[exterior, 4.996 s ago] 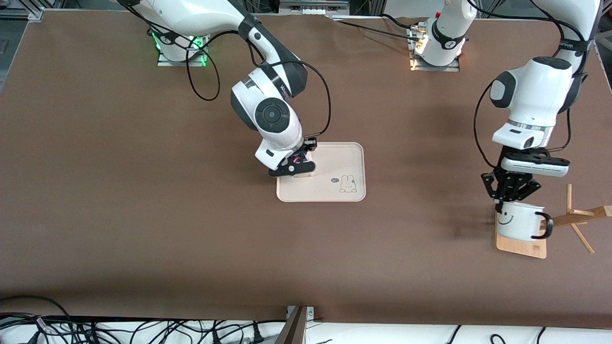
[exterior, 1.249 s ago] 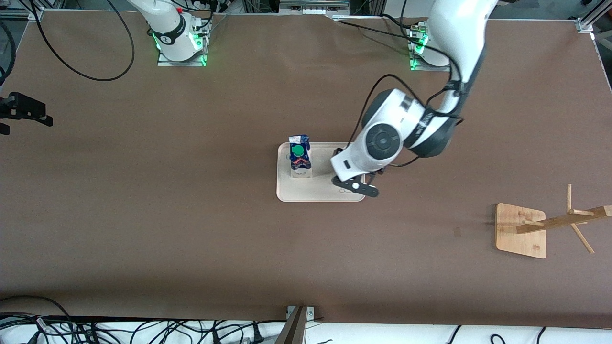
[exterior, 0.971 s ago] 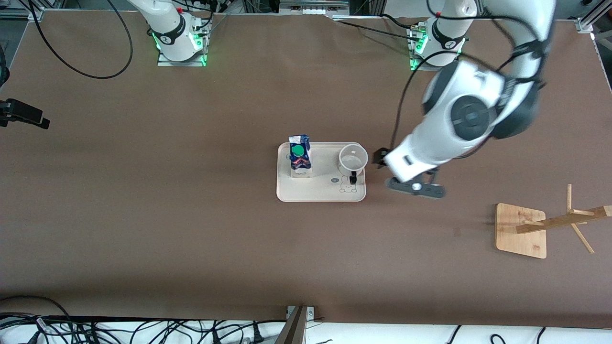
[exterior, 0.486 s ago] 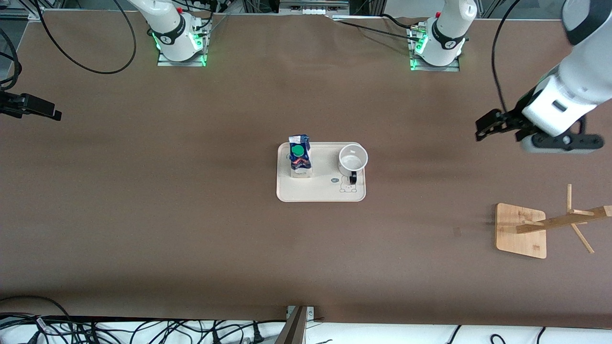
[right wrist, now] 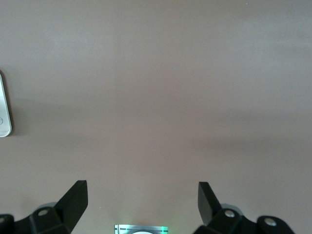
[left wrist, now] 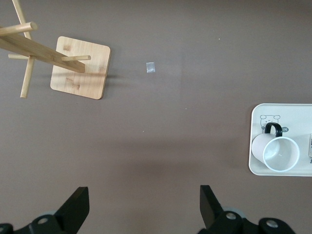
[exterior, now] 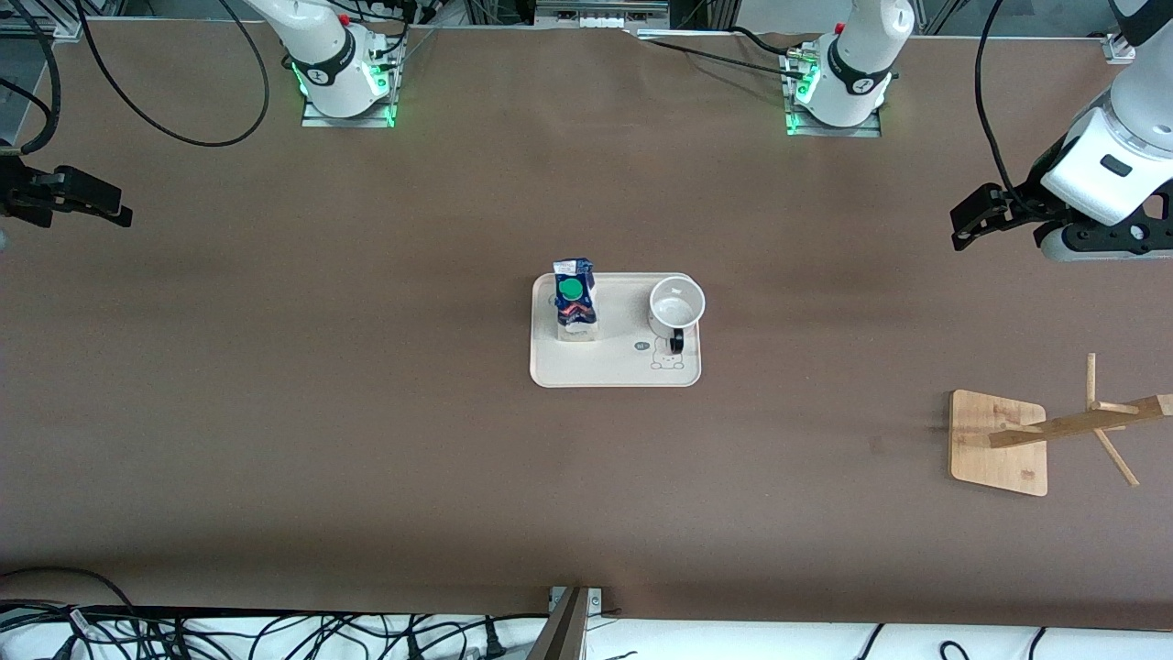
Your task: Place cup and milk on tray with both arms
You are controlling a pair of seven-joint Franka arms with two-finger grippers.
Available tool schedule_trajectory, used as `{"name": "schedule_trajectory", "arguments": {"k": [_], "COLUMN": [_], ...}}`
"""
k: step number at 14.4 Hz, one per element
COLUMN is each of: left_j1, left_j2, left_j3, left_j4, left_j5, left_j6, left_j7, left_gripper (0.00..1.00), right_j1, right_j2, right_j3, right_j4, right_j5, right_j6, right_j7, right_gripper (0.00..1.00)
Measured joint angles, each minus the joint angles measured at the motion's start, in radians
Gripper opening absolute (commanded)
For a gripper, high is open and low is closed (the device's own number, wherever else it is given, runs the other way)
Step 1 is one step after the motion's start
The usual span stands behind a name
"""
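Note:
The cream tray [exterior: 616, 368] lies mid-table. The milk [exterior: 574, 307], blue and white with a green cap, stands upright on the part of it toward the right arm's end. The white cup [exterior: 676, 306] stands upright on the part toward the left arm's end, black handle toward the front camera. My left gripper [exterior: 967, 218] is open and empty over bare table at the left arm's end. The left wrist view shows the left gripper [left wrist: 144, 200], the cup [left wrist: 280, 153] and the tray [left wrist: 254, 146]. My right gripper [exterior: 105, 202] is open and empty over the table's edge at the right arm's end; the right wrist view shows it [right wrist: 141, 195] too.
A bamboo rack [exterior: 999, 443] with wooden pegs stands at the left arm's end, nearer the front camera than the tray; it also shows in the left wrist view [left wrist: 80, 68]. The arm bases [exterior: 341, 87] glow green along the table's top edge. A tray corner [right wrist: 4, 114] shows in the right wrist view.
The left arm has let go of the cup on the tray and has swung away to the left arm's end. The right gripper has swung from over the tray out to the right arm's end.

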Motion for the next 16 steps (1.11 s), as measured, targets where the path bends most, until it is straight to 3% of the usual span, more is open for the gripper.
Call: {"name": "schedule_trajectory", "arguments": {"k": [16], "left_j1": [0.023], "left_j2": [0.028], "left_j3": [-0.004], "left_j4": [0.015], "left_j5": [0.0], "left_j6": [0.018], "left_j7": [0.0], "left_gripper": [1.0], "right_j1": [0.0], "right_j2": [0.012], "right_j3": [-0.005], "right_j4": [0.006], "right_j5": [-0.024], "right_j6": [-0.014], "right_j7": [-0.038], "right_gripper": [1.0]}}
